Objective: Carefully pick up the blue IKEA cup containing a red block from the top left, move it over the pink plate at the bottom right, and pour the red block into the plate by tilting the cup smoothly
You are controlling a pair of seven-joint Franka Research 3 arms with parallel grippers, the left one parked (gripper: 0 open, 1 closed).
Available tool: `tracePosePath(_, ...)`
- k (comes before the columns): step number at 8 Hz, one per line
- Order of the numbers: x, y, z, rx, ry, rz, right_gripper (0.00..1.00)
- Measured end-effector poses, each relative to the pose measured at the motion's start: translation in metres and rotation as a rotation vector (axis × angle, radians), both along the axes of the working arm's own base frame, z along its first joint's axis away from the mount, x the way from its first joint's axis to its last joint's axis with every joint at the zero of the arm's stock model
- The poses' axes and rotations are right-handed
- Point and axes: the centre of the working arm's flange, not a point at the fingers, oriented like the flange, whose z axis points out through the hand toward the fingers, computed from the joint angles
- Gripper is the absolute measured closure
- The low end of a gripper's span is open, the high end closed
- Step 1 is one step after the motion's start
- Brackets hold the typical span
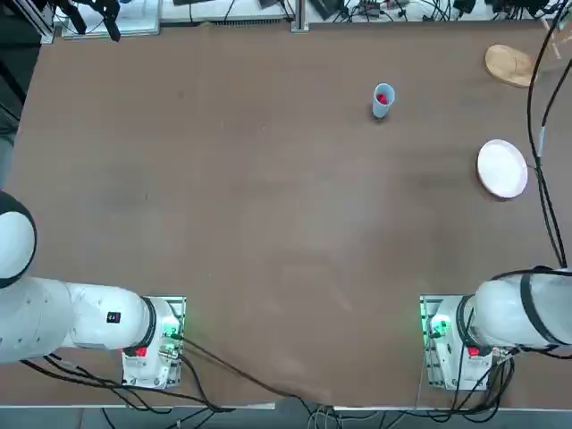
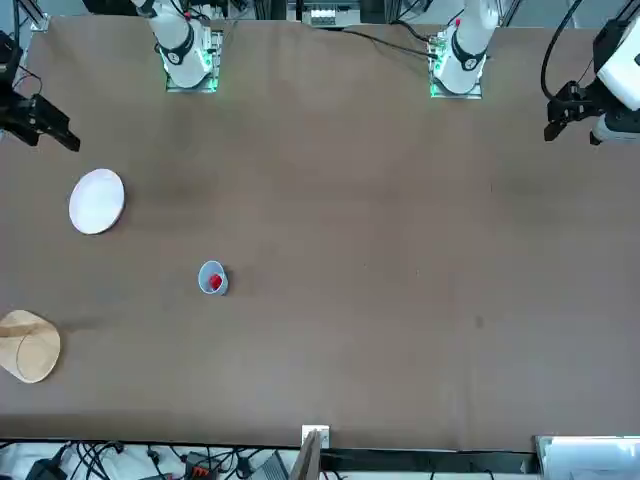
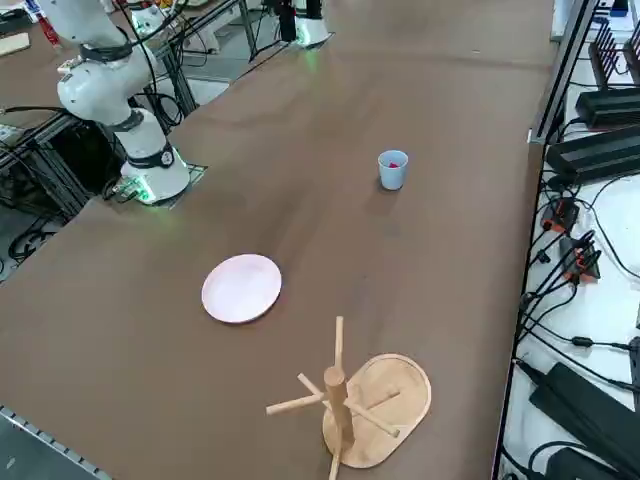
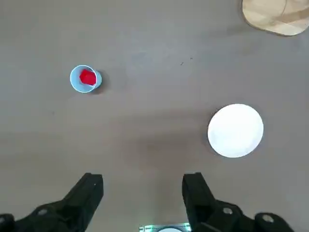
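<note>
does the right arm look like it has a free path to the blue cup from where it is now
Probably yes. The right gripper hangs above the table, fingers wide open, and nothing shows between it and the blue cup. The wooden stand lies off beyond the plate.

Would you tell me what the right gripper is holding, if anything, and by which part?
Nothing; the right gripper hangs above the table, jaws apart.

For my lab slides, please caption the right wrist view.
Open black right gripper, light-blue plastic cup holding a red block, round whitish plate.
</note>
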Motion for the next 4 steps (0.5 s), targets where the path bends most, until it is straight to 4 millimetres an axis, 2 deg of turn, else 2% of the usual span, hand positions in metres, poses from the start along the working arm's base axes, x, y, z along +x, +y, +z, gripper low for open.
tracePosePath(2,0.019,0.015,-0.027,0.003,0.016,0.023,0.00)
tracePosePath(4,0.044,0.045,-0.054,0.007,-0.029,0.017,0.00)
